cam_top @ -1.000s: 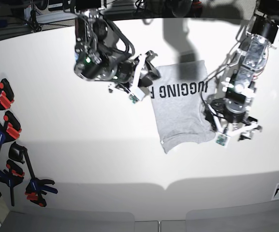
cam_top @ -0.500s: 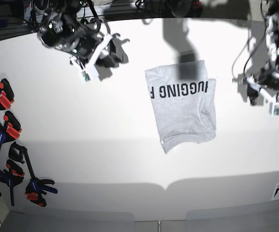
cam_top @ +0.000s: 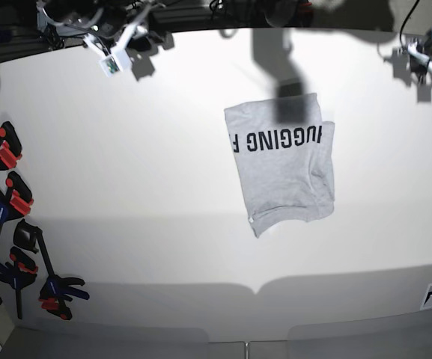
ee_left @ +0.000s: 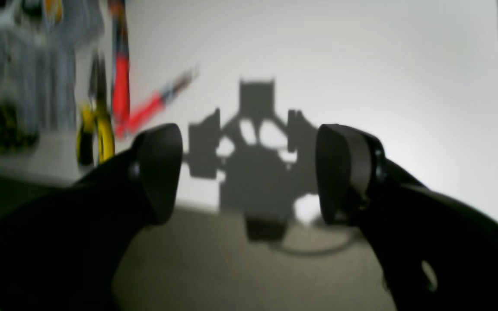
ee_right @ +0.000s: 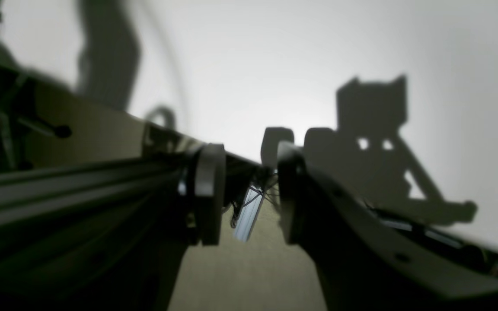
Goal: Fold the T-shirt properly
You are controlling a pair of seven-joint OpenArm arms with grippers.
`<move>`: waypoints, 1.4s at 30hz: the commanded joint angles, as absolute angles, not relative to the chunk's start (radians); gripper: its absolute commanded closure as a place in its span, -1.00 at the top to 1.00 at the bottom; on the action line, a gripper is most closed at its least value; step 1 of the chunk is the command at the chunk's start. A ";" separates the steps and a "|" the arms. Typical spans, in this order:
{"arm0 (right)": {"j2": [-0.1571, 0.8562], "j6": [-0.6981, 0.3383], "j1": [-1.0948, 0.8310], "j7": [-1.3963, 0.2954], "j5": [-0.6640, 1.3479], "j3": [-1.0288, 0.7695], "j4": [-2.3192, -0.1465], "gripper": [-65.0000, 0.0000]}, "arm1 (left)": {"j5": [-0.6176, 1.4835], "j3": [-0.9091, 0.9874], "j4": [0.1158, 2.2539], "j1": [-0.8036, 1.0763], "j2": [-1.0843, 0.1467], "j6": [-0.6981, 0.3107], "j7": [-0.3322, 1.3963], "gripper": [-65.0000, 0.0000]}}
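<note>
left gripper (ee_left: 249, 172): left wrist view shows two black fingers (ee_left: 158, 172) spread wide apart, nothing between them; only its own shadow falls on the white table (ee_left: 361, 65) beyond.
background, left wrist: blurred red and yellow tools (ee_left: 119, 108) stand at the upper left; what they are cannot be told.
right gripper (ee_right: 249, 194): right wrist view shows the jaws parted by a moderate gap, with nothing caught in it; the gripper's shadow lies on the table surface to the right.
base view, arms: both arms sit at the far edge of the table, the right gripper at the upper left corner, the left gripper at the upper right corner; a second ago each was down at a side of the shirt, half a second ago already lifted halfway out.
t-shirt (cam_top: 283, 168): lies folded in the middle of the table, well apart from both grippers, black lettering across its upper part, reading upside down; its outline matches the earlier frames, so it has not shifted.
shadow: a dark patch crosses the shirt's top edge.
clamps (cam_top: 13, 224): a row of black, blue and red clamps lies along the left edge of the table, unchanged.
</note>
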State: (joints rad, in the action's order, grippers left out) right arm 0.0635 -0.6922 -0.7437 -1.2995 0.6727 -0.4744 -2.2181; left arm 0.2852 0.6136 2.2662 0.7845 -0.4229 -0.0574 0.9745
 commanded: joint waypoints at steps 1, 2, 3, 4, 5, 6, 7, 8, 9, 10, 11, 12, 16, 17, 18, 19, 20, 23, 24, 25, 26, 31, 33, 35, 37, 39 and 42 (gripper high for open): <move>0.068 -0.698 -0.768 -1.284 0.691 -0.480 -2.236 -0.40 | 0.278 0.634 2.282 0.817 -0.426 -0.054 0.961 0.36; 0.077 -0.698 -0.786 -1.287 0.692 -0.481 -2.236 -0.40 | 0.277 0.641 2.282 0.847 -0.424 -0.056 0.962 0.36; 0.095 -0.698 -0.804 -1.290 0.693 -0.481 -2.236 -0.40 | 0.262 0.641 2.282 0.878 -0.424 -0.063 0.966 0.36; 0.118 -0.698 -0.824 -1.293 0.695 -0.481 -2.236 -0.40 | 0.242 0.641 2.282 0.907 -0.424 -0.081 0.971 0.36; 0.145 -0.698 -0.844 -1.294 0.698 -0.481 -2.235 -0.40 | 0.226 0.641 2.282 0.937 -0.424 -0.096 0.977 0.36; 0.173 -0.698 -0.864 -1.296 0.706 -0.481 -2.235 -0.40 | 0.223 0.641 2.282 0.969 -0.424 -0.107 0.980 0.36; 0.200 -0.698 -0.886 -1.299 0.716 -0.481 -2.235 -0.40 | 0.220 0.641 2.282 1.002 -0.424 -0.116 0.979 0.36; 0.228 -0.698 -0.907 -1.299 0.719 -0.481 -2.235 -0.40 | 0.221 0.641 2.282 1.032 -0.424 -0.130 0.980 0.36; 0.253 -0.698 -0.928 -1.300 0.718 -0.481 -2.234 -0.40 | 0.223 0.641 2.282 1.061 -0.424 -0.147 0.979 0.36; 0.279 -0.698 -0.950 -1.312 0.719 -0.481 -2.232 -0.40 | 0.237 0.640 2.281 1.089 -0.424 -0.170 0.979 0.36; 0.303 -0.698 -0.973 -1.327 0.718 -0.481 -2.230 -0.40 | 0.257 0.640 2.278 1.116 -0.424 -0.203 0.976 0.36; 0.327 -0.698 -0.998 -1.341 0.719 -0.481 -2.226 -0.40 | 0.284 0.640 2.270 1.141 -0.424 -0.247 0.968 0.36; 0.387 -0.698 -1.089 -1.329 0.719 -0.481 -2.168 -0.40 | 0.428 0.636 2.160 1.202 -0.424 -0.479 0.908 0.36; 0.397 -0.698 -1.102 -1.306 0.718 -0.481 -2.137 -0.40 | 0.462 0.627 2.112 1.203 -0.424 -0.551 0.907 0.36; 0.405 -0.698 -1.111 -1.267 0.718 -0.480 -2.097 -0.40 | 0.492 0.609 2.062 1.201 -0.424 -0.617 0.907 0.36; 0.412 -0.698 -1.112 -1.219 0.718 -0.476 -2.049 -0.40 | 0.512 0.578 2.014 1.199 -0.426 -0.672 0.907 0.36; 0.419 -0.698 -1.111 -1.164 0.715 -0.471 -1.996 -0.40 | 0.530 0.534 1.965 1.192 -0.429 -0.698 0.907 0.36; 0.437 -0.698 -1.085 -1.008 0.710 -0.427 -1.826 -0.40 | 0.504 0.354 1.811 1.127 -0.432 -0.698 0.869 0.36; 0.439 -0.698 -1.063 -0.987 0.710 -0.401 -1.769 -0.40 | 0.469 0.290 1.754 1.091 -0.432 -0.698 0.830 0.36; 0.440 -0.698 -1.036 -0.975 0.710 -0.373 -1.709 -0.40 | 0.418 0.228 1.690 1.050 -0.432 -0.698 0.773 0.36; 0.440 -0.698 -1.003 -0.956 0.711 -0.343 -1.645 -0.40 | 0.344 0.169 1.620 1.001 -0.429 -0.698 0.695 0.36; 0.368 -0.698 -0.796 -0.778 0.646 -0.193 -1.266 -0.40 | 0.094 0.009 1.186 0.686 -0.316 -0.535 0.460 0.36; 0.331 -0.698 -0.702 -0.692 0.555 -0.136 -1.110 -0.40 | 0.070 0.001 1.007 0.568 -0.267 -0.496 0.414 0.36; 0.300 -0.698 -0.609 -0.588 0.489 -0.079 -0.960 -0.40 | 0.054 0.000 0.850 0.467 -0.226 -0.493 0.342 0.36; 0.275 -0.698 -0.519 -0.456 0.414 -0.025 -0.827 -0.40 | 0.007 0.000 0.720 0.383 -0.192 -0.493 0.196 0.36; 0.252 -0.697 -0.434 -0.342 0.324 0.024 -0.718 -0.40 | -0.066 0.000 0.605 0.308 -0.168 -0.493 0.054 0.36; 0.229 -0.598 -0.329 -0.287 0.248 0.097 -0.600 -0.40 | -0.116 0.000 0.471 0.216 -0.157 -0.485 0.014 0.36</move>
State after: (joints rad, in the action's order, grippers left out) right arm 0.2214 -0.5842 -0.3206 -0.2859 0.2459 0.1009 -0.5930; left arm -0.1146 -0.0010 0.4641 0.2073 -0.1448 -0.4789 0.0216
